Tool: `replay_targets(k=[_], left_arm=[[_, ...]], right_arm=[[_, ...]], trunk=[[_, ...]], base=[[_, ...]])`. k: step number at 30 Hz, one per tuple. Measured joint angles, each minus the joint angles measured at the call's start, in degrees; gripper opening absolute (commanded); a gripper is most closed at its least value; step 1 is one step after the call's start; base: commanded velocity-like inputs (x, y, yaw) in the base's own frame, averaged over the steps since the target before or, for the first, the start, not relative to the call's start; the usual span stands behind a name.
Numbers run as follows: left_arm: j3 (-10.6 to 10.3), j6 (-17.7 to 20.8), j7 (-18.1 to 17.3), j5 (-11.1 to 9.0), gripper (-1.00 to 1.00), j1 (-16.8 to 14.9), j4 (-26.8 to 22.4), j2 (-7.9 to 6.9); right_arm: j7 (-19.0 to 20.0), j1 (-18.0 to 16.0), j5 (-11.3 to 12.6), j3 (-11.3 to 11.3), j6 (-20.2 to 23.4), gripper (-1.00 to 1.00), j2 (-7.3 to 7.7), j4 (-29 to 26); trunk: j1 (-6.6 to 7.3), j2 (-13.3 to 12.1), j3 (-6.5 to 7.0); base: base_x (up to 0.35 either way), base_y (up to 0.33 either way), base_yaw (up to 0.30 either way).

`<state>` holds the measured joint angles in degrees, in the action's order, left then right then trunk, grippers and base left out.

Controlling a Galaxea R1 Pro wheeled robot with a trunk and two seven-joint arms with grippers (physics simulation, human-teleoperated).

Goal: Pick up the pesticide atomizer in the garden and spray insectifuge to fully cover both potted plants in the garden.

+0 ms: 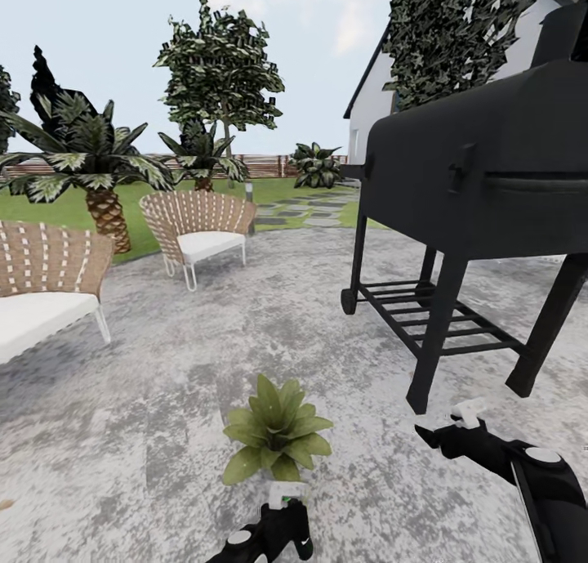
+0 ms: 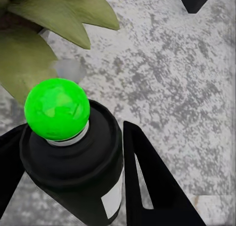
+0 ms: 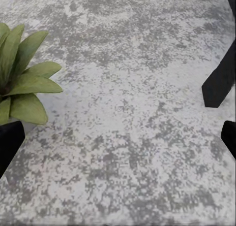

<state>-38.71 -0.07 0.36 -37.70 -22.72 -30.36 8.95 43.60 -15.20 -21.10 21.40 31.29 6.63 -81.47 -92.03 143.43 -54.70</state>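
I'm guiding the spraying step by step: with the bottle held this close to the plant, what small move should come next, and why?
Probably ease the left claw slightly forward and spray. It is shut on the pesticide atomizer, whose green head sits just short of the potted plant, and a faint puff of mist hangs at the nearest leaves only. The right claw is open beside the grill leg.

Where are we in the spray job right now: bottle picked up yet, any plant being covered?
Pickup looks done: the left gripper is shut on the pesticide atomizer, whose spray head glows green. In hand: it points at the potted plant on the grey paving, with a faint mist beside the leaves. Left: finishing this plant's coverage, which can't be judged, then the second plant. The right gripper carries nothing.
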Motion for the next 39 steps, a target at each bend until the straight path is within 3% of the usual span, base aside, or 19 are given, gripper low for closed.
replay_targets(k=[2, 5, 6, 11, 19, 27, 32, 34, 37, 39], left_arm=[[0.0, -0.6, 0.5, -0.3, -1.00, 0.1, 0.2, 0.07], [0.0, -0.7, 0.5, -6.0, -1.00, 0.1, 0.1, -0.02], [-0.1, -0.8, 0.2, -6.7, -1.00, 0.1, 0.0, -0.06], [-1.4, -1.1, -0.6, -7.2, -1.00, 0.1, 0.2, -0.08], [-1.5, -1.2, 0.1, -7.3, -1.00, 0.1, 0.4, -0.07], [-1.5, -3.6, 1.1, -7.7, -1.00, 0.2, 0.4, 0.04], [-1.5, -3.0, 2.8, -8.3, -1.00, 0.3, 0.4, 0.32], [-1.5, -2.3, 4.7, -10.2, -1.00, 0.3, 0.5, 0.36], [-1.5, 0.1, 5.7, -14.7, -1.00, 0.3, 0.5, 0.37], [-1.5, 0.9, 5.9, -16.2, -1.00, 0.3, 0.5, 0.37]], right_arm=[[0.0, 0.0, 0.0, -1.0, 0.0, 1.00, -0.21, 0.1], [0.1, 0.0, -0.1, -2.4, -0.2, 1.00, -0.29, 0.1], [0.1, 0.0, -0.1, -2.5, -0.2, 1.00, -0.29, 0.1], [0.1, 0.0, -0.1, -2.6, -0.6, 1.00, -0.30, 0.1], [0.1, 0.0, -0.1, -2.7, -0.8, 1.00, -0.31, 0.1], [0.2, 0.0, -0.1, -2.8, -0.8, 1.00, -0.30, 0.1], [0.2, 0.0, -0.1, -2.8, -0.8, 1.00, -0.35, 0.1], [0.2, 0.0, -0.1, -2.9, -0.8, 1.00, -0.36, 0.1], [0.2, 0.0, -0.1, -2.9, -0.8, 1.00, -0.37, 0.1], [0.2, 0.0, -0.1, -2.9, -0.8, 1.00, -0.36, 0.1]], trunk=[[0.00, 0.0, 0.00], [0.00, 0.0, 0.00], [0.00, 0.0, 0.00], [0.00, 0.0, 0.00], [0.00, 0.0, 0.00], [0.00, 0.0, 0.00], [0.00, 0.0, 0.00], [0.00, 0.0, 0.00], [0.00, 0.0, 0.00], [0.00, 0.0, 0.00]], base=[[0.000, 0.000, -0.076], [0.000, 0.000, -0.012], [0.000, 0.000, -0.003], [0.058, -0.047, 0.000], [0.228, -0.220, 0.001], [0.080, -0.160, 0.201], [0.001, -0.002, 0.231], [0.000, 0.000, 0.231], [0.000, 0.000, 0.232], [0.000, 0.000, 0.232]])
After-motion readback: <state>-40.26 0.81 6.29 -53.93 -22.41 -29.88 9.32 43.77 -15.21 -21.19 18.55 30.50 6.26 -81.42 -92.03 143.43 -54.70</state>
